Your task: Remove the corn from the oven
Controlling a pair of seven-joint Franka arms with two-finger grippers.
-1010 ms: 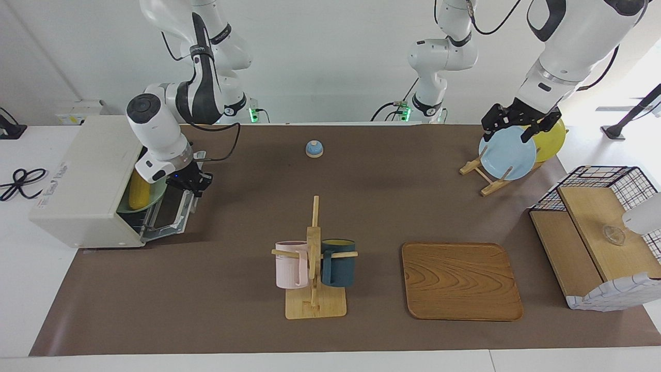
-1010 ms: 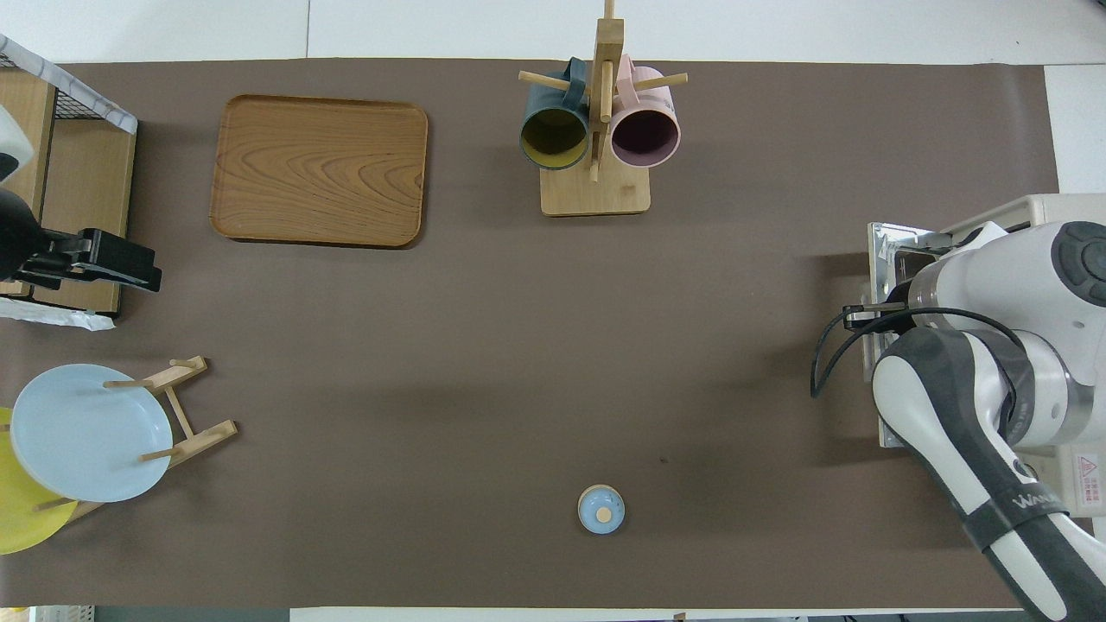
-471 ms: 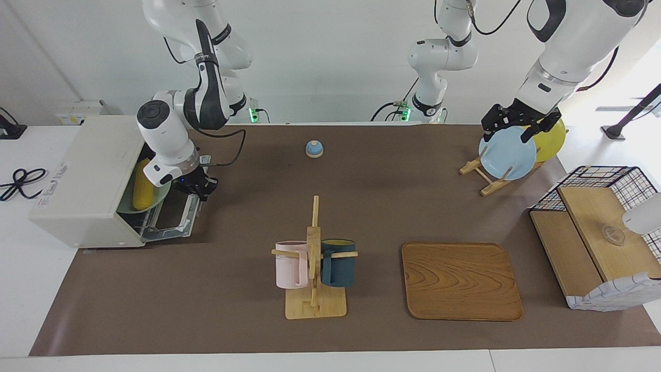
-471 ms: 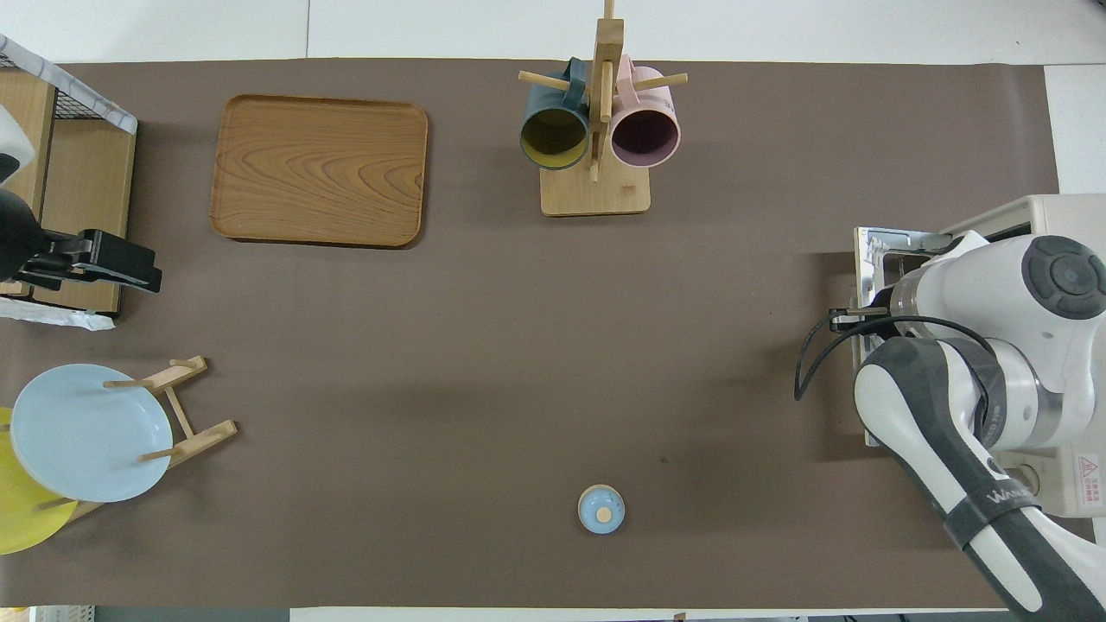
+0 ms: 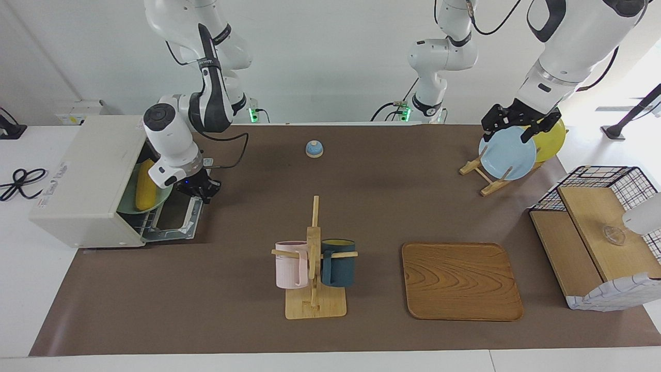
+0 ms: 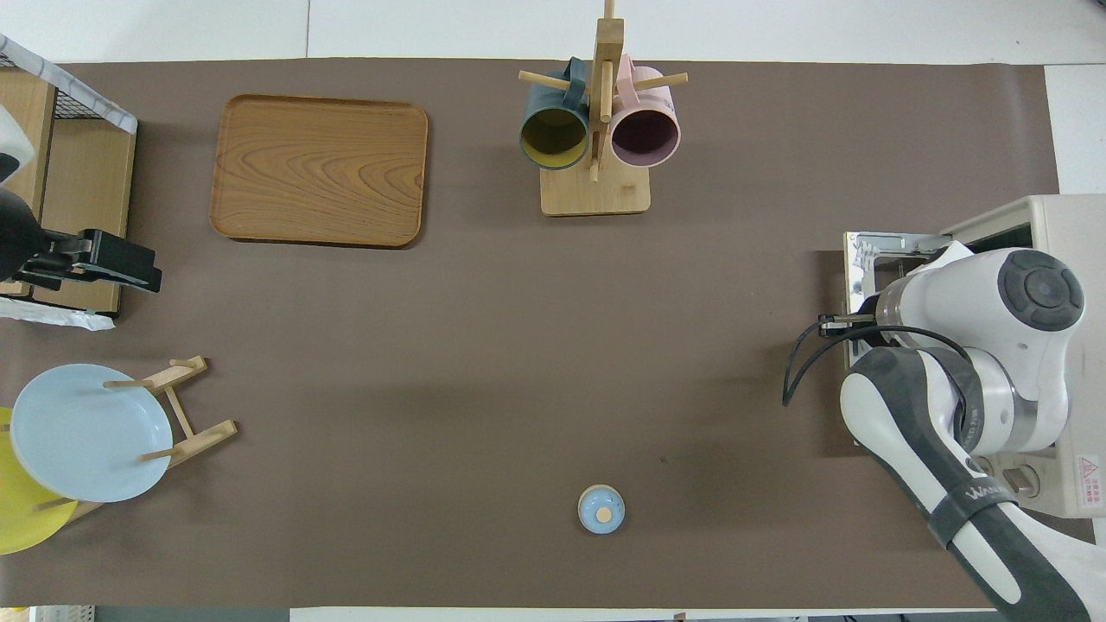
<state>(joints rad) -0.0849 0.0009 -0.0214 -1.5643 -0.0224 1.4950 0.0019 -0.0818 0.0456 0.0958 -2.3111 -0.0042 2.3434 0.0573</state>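
The cream-white oven [image 5: 85,175] stands at the right arm's end of the table, and its drop-down door [image 5: 173,217] hangs most of the way open. Inside it the yellow corn [image 5: 146,190] lies on a green plate [image 5: 159,199]. My right gripper [image 5: 200,191] is at the door's outer edge, shut on the door's handle. In the overhead view the right arm covers the oven's [image 6: 1067,216] mouth, so the corn is hidden there. My left gripper [image 5: 508,130] waits open, raised to the side of the blue plate [image 5: 508,155].
A mug rack [image 5: 314,268] with a pink and a dark blue mug stands mid-table. A wooden tray [image 5: 461,281] lies beside it. A small blue bell [image 5: 314,149] sits near the robots. The plate rack also holds a yellow plate [image 5: 553,138]. A wire shelf [image 5: 599,227] fills the left arm's end.
My right gripper has moved outward from the oven and a little lower, and the door has swung further down with it. More of the corn shows. The left arm has not moved.
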